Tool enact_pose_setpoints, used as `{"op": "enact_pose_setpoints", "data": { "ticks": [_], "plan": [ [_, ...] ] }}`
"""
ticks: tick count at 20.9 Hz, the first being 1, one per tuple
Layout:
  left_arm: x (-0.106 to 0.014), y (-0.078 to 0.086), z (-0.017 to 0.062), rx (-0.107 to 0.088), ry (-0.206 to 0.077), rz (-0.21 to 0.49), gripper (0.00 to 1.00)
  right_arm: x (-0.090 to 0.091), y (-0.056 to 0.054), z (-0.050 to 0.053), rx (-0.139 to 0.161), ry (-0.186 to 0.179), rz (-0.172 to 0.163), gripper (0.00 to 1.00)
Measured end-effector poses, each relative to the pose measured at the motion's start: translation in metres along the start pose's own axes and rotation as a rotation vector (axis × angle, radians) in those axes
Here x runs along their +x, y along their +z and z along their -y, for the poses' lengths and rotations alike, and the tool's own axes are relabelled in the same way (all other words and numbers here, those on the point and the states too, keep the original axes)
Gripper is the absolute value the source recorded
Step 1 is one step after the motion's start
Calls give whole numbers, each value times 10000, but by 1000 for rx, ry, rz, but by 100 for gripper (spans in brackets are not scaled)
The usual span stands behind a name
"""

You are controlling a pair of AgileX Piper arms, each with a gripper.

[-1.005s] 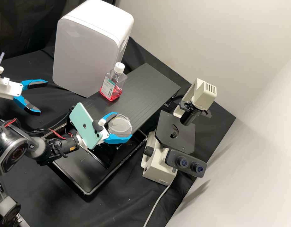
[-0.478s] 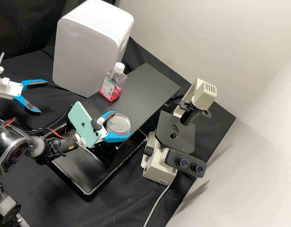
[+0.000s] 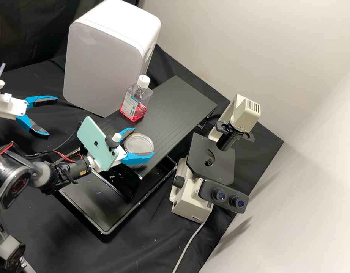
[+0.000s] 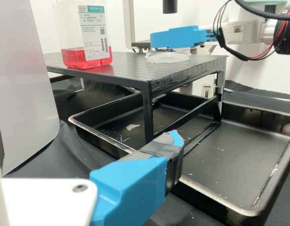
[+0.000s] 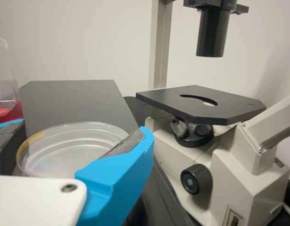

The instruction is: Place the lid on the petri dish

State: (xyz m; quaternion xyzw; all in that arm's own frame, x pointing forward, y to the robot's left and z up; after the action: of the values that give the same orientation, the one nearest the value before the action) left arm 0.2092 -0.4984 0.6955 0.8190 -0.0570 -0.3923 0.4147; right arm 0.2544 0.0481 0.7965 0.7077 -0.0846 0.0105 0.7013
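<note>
A clear round petri dish (image 3: 138, 144) lies on the near end of the black slatted shelf (image 3: 175, 106). My right gripper (image 3: 143, 142), which carries a teal phone on its wrist, is shut on the dish with one blue finger on each side. The right wrist view has the dish (image 5: 69, 148) between the fingers (image 5: 121, 165), one pad against its rim. I cannot tell whether a separate lid sits on it. From the left wrist view the dish (image 4: 168, 55) rests under a blue finger (image 4: 178, 36). My left gripper (image 3: 50, 116) hangs open at the far left, holding nothing.
A flask of red liquid (image 3: 135, 100) stands on the shelf's back left part, in front of a white box-like appliance (image 3: 110, 53). A black tray (image 3: 99, 204) lies under the shelf. A microscope (image 3: 216, 163) stands to the right, its stage close to the dish.
My right gripper has shifted left and a little back along the shelf, and the dish has moved with it. The left arm has stayed still.
</note>
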Motion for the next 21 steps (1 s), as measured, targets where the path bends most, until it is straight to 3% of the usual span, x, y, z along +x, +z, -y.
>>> {"op": "enact_pose_setpoints", "data": {
  "ticks": [3, 6, 21],
  "plan": [
    [0, 0, 0, 0, 0, 0, 100, 30, -8, 10, -28, -1, 13, 0],
    [0, 0, 0, 0, 0, 0, 100, 41, 10, 42, -29, -10, 27, 0],
    [0, -1, 0, -1, 1, -1, 100, 75, 8, 89, -34, -12, 27, 0]
  ]
}}
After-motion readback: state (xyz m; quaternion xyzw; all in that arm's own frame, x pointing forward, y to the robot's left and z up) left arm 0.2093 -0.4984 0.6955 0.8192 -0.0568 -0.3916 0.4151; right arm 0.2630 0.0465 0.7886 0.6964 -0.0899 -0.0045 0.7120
